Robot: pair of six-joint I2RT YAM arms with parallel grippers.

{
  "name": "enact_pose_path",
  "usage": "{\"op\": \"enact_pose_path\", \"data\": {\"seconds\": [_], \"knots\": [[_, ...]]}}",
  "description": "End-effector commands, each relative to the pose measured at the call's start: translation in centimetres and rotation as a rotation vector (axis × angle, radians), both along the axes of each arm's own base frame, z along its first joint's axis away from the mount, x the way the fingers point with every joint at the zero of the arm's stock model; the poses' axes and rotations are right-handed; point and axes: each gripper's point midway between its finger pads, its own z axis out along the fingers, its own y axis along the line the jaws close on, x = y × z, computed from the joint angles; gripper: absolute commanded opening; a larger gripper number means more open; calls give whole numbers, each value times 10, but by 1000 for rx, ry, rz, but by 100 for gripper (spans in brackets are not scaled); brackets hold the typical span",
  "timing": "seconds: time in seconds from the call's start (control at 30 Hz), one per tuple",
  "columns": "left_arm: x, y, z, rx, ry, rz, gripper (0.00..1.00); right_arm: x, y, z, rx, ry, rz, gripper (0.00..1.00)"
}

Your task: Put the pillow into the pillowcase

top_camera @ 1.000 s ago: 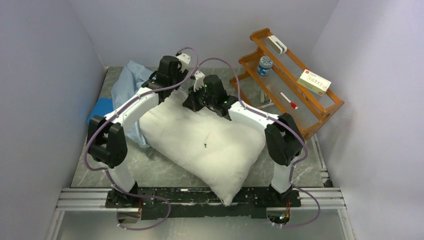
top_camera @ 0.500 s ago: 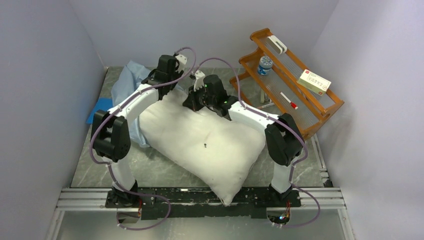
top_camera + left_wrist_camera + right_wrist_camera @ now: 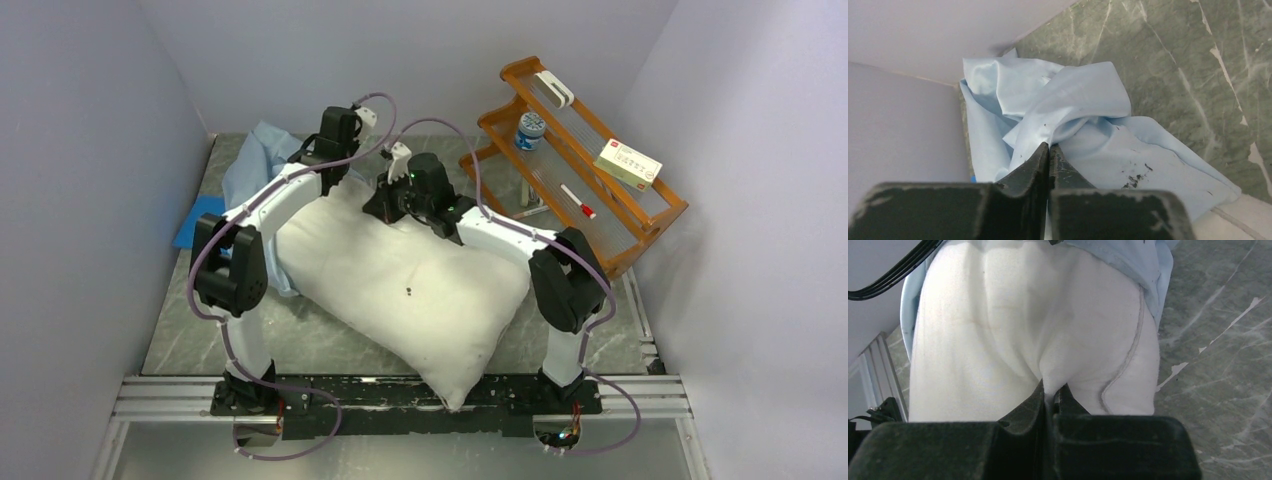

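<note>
Pillow (image 3: 400,290) on table (image 3: 310,345), pillowcase (image 3: 262,150) at 11 o'clock.
Left gripper (image 3: 1049,150) closed on pillowcase; right gripper (image 3: 1050,392) closed on pillow.

An orange wooden rack (image 3: 672,200) stands at the far right of the grey-green marbled table (image 3: 330,345). It carries 4 small items: a white object (image 3: 553,88) on its top rail, a blue-lidded jar (image 3: 531,129), a red-capped white pen (image 3: 577,201) and a white carton (image 3: 628,163). 1 flat bright-blue mat (image 3: 198,220) lies by the left wall.
</note>
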Motion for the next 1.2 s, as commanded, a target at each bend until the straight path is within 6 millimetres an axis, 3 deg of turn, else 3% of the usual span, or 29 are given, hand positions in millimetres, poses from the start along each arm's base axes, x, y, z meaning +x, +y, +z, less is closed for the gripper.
{"op": "enact_pose_path", "data": {"seconds": [0.0,0.2,0.33,0.63,0.83,1.03,1.17], "knots": [[-3,-20,9,-55,25,-53,5,-27,16,15,86,25,49,0],[-41,-82,57,-250,-24,-208,5,-20,11,13,162,41,-46,0],[-66,-101,77,-355,-60,-269,5,-17,10,13,201,53,-88,0],[-112,-131,65,-572,43,-388,5,4,1,23,329,65,-245,0],[-145,-174,60,-797,145,-499,5,30,-18,19,496,157,-398,0],[-158,-194,74,-942,139,-577,5,56,-57,10,595,170,-623,0],[-150,-189,72,-891,129,-544,8,71,-66,7,603,164,-682,0]]}}
